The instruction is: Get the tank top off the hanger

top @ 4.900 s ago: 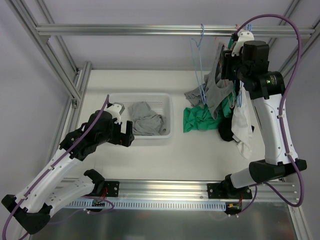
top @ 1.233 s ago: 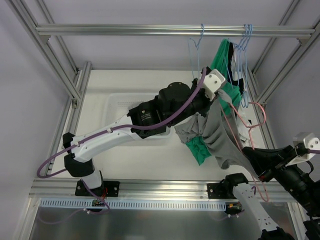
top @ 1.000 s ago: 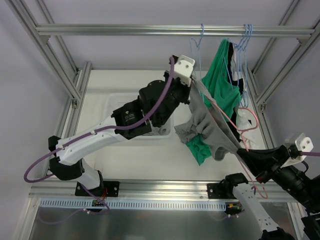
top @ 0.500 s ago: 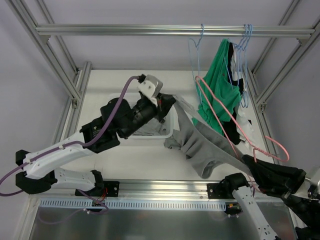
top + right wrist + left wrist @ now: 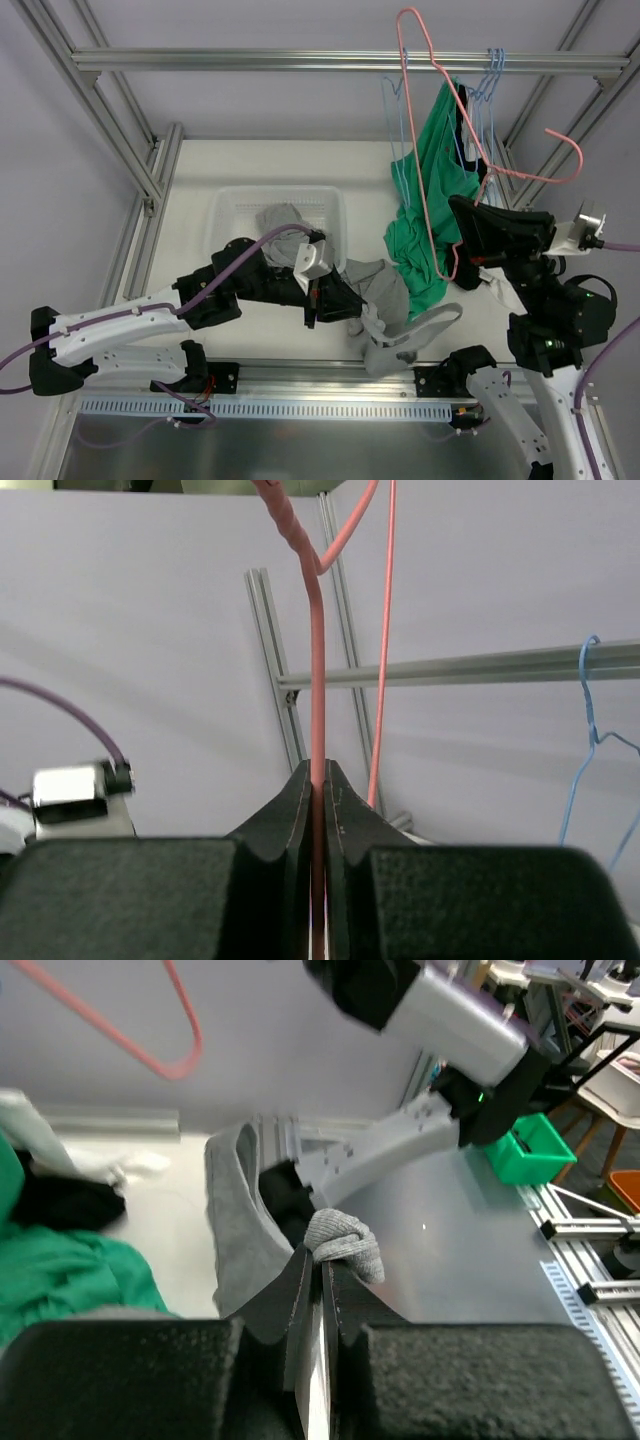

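1. Found bare table [image 5: 260, 160] behind the basket [image 5: 270, 190] and to its left; open passage along the back edge as far as the hanging clothes.
2. Blocked at front left by the left arm [image 5: 150, 315], stretched well above the table towards the middle.
3. Blocked at front middle by the grey tank top [image 5: 385, 300], hanging from the left gripper.
4. Crowded at back right: green garment hanging from the top rail [image 5: 250, 60].
5. Barred on the right by the pink hanger [image 5: 316, 680], raised across the rail, with the right arm [image 5: 550, 320] upright beneath.
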Robot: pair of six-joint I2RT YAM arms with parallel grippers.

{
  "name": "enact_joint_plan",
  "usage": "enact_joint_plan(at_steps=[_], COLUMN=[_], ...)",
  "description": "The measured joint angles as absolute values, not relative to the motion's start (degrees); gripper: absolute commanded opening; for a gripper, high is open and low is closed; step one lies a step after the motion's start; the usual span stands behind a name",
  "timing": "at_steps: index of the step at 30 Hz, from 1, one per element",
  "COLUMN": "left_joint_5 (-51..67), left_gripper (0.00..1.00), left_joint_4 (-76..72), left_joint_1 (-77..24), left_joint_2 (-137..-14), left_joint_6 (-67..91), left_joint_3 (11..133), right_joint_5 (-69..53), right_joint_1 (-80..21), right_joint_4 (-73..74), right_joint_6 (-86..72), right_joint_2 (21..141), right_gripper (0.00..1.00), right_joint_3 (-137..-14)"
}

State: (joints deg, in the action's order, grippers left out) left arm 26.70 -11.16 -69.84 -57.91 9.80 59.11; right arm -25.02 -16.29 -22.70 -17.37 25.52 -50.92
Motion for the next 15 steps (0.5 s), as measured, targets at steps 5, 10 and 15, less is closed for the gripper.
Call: enact_joint_plan(at_steps=[5,10,15], left_joint_5=[17.80,-1.34,-10.81], left_gripper=[0.00,0.00,0.16], left_joint_4=[-6.74,2.31,6.81], left_joint_1=[-70.26,-70.28,-70.30], left_joint_2=[-57.58,-57.65,-59.64], left_joint_6=[12.29,16.49,19.79], left_joint_3=[51.46,47.62,46.63], right_joint_5=[-22.46,-17.52,-11.88], right_joint_1=[-16.34,-16.34,-16.36], right_joint_4=[-29.69,-7.81,15.66], right_joint_6=[-18.63,-10.07,-2.48], right_joint_2=[28.95,26.94,25.69], right_gripper=[0.00,0.00,0.00], right_joint_3=[-50.19,-62.65,-75.85])
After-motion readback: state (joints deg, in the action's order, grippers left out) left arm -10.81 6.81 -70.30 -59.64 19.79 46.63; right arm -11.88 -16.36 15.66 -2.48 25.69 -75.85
